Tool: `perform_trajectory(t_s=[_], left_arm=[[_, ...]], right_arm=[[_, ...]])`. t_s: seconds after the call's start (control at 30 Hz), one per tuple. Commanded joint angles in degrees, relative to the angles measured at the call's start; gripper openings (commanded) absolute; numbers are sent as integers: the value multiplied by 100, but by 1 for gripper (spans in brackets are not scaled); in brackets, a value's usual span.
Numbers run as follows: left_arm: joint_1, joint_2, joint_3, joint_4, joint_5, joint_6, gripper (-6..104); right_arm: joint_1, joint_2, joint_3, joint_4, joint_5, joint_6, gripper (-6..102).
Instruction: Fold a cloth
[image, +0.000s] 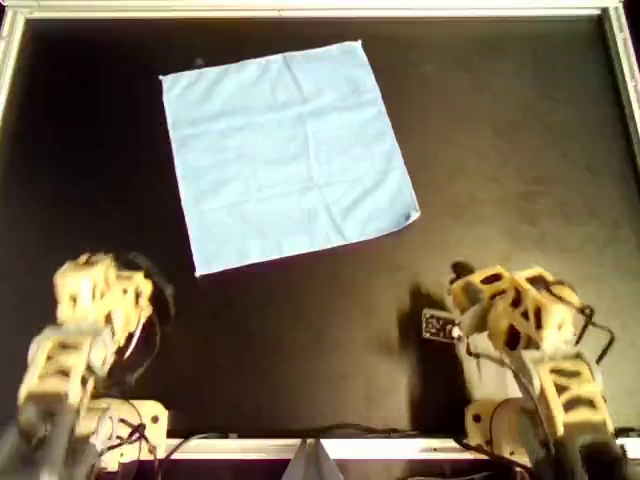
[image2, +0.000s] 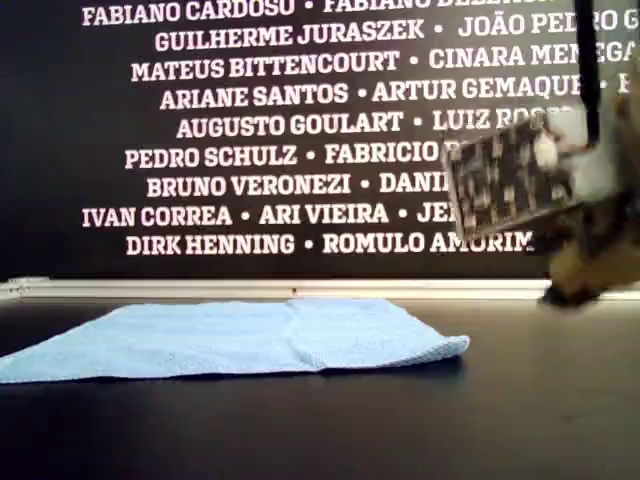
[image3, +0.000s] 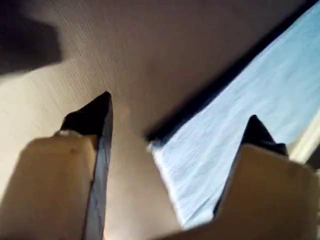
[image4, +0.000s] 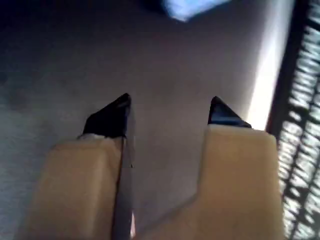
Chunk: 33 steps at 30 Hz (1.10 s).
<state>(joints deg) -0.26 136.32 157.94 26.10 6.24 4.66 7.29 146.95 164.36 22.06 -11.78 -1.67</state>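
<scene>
lying flat on black table (image: 500, 150): cloth (image: 288, 155); left end effector (image3: 177, 120) and right end effector (image4: 170, 107) both spread, empty.

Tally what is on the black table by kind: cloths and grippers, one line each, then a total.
Light-blue cloth: 1, lying flat and unfolded.
Tan grippers: 2, the left gripper and the right gripper, both open and holding nothing.
Total: 3.

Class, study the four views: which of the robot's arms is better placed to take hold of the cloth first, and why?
Probably the left. The left gripper is open, with a corner of the cloth showing right between its fingertips. The right gripper, also open, faces bare table, the cloth far ahead.
</scene>
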Motion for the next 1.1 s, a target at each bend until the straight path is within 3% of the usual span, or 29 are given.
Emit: perform_trajectory(t_s=[0.0,0.1,0.27,0.37,0.43,1.07], left_arm=[[-457,-2074,-1512,-149,44,-378,93],[-729,-2979,-2188,-149,44,-580,93],[-1512,-3129,-2417,-149,44,-580,93],[-1740,-3217,-2479,-149,35,-589,93],[-1802,-3217,-2479,-149,35,-589,93],[-1819,-3973,-2944,-158,35,-589,93]], right_arm=[[9,-976,-1239,-360,-70,-97,62],[26,-2136,-2004,-360,-79,-97,62],[290,-3920,-3155,-360,-79,-97,62],[527,-4641,-3665,-360,-70,-88,62],[589,-5019,-3920,-360,-70,-9,62],[624,-6838,-5704,-360,-70,9,62]])
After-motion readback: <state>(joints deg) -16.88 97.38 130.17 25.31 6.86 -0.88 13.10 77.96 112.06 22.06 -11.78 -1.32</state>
